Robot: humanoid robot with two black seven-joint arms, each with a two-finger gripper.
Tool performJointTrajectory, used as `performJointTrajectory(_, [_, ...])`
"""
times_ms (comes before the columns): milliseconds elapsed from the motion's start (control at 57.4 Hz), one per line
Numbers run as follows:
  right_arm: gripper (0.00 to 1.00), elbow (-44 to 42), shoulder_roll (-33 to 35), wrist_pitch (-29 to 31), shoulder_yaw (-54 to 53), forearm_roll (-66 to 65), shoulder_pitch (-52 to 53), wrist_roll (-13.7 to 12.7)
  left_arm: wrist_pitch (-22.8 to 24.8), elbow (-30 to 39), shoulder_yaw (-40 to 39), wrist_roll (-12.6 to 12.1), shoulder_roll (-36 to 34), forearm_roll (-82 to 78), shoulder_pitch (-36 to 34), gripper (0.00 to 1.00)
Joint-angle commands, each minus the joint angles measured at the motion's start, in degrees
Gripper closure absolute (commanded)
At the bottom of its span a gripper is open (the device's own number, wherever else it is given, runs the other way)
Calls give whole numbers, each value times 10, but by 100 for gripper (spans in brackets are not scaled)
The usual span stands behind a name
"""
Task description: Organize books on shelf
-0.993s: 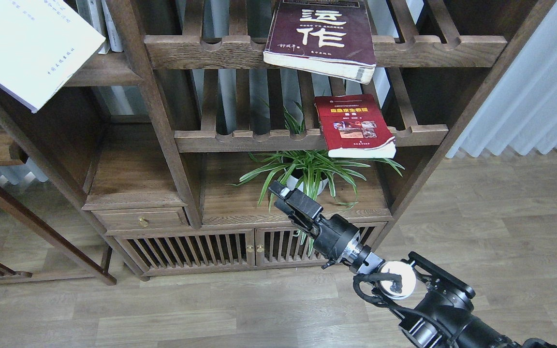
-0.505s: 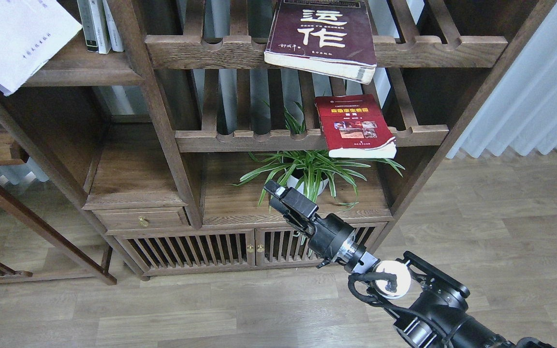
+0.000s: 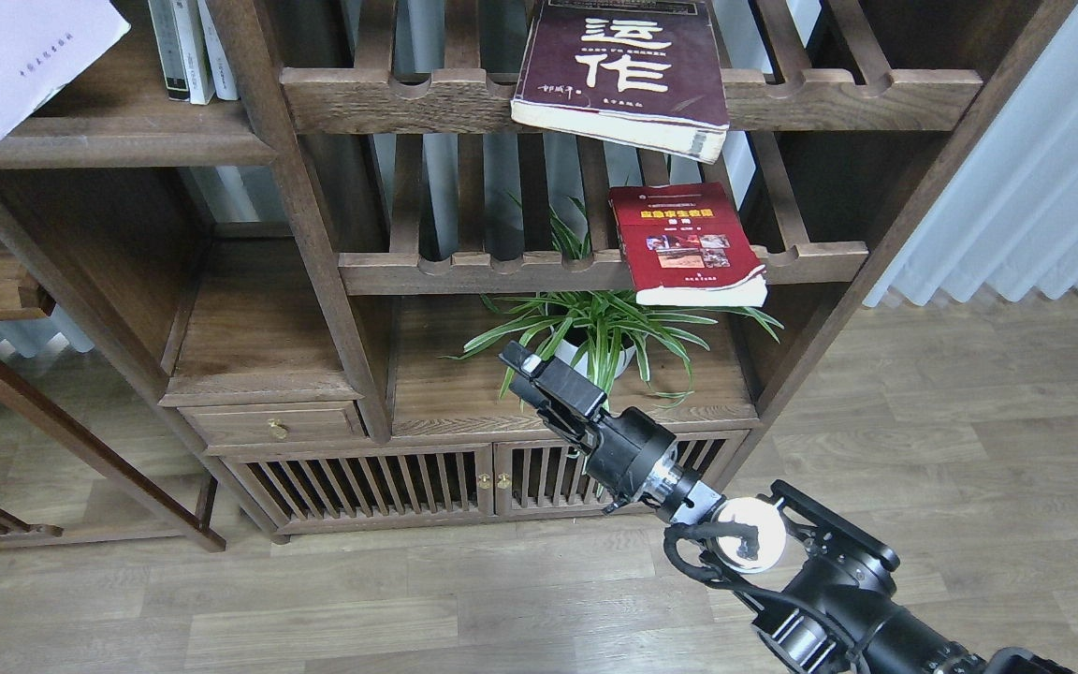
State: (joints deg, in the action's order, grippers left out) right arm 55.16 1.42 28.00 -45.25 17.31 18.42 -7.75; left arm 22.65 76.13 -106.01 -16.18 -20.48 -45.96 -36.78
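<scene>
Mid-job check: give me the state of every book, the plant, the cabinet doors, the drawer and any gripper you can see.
Pale lavender-white book: held up in the left gripper above the solid shelf board.
Maroon book: flat on upper slatted rack, overhanging.
Red book: flat on lower slatted rack, overhanging.
Upright books: standing.
Potted plant: upright.
Cabinet doors: closed.
Drawer: closed.
Right gripper: empty, opening unclear.

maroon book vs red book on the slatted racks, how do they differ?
The maroon book lies on the upper slatted rack; the red book lies on the lower slatted rack. The maroon book looks thicker and larger. Its cover carries big white characters, while the red book has a yellow title and photos. Both lie flat, face up, overhanging their front rails.
</scene>
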Motion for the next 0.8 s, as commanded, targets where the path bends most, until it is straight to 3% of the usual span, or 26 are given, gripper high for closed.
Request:
performJointTrajectory(0, [9, 0, -7, 0, 0, 0, 0, 0, -68, -5, 38, 35, -5, -27, -7, 100])
performJointTrajectory(174, [9, 0, -8, 0, 3, 0, 0, 0, -96, -36, 68, 69, -5, -64, -35, 100])
performJointTrajectory(349, [8, 0, -9, 0, 3, 0, -1, 0, -177, -74, 134, 87, -6, -73, -83, 100])
performJointTrajectory(627, [8, 0, -9, 0, 3, 0, -7, 0, -189, -146, 183, 119, -6, -74, -128, 100])
performJointTrajectory(715, [7, 0, -9, 0, 3, 0, -8, 0, -189, -159, 190, 136, -6, -74, -129, 100])
performJointTrajectory(784, [7, 0, -9, 0, 2, 0, -8, 0, -189, -179, 201, 165, -6, -74, -131, 100])
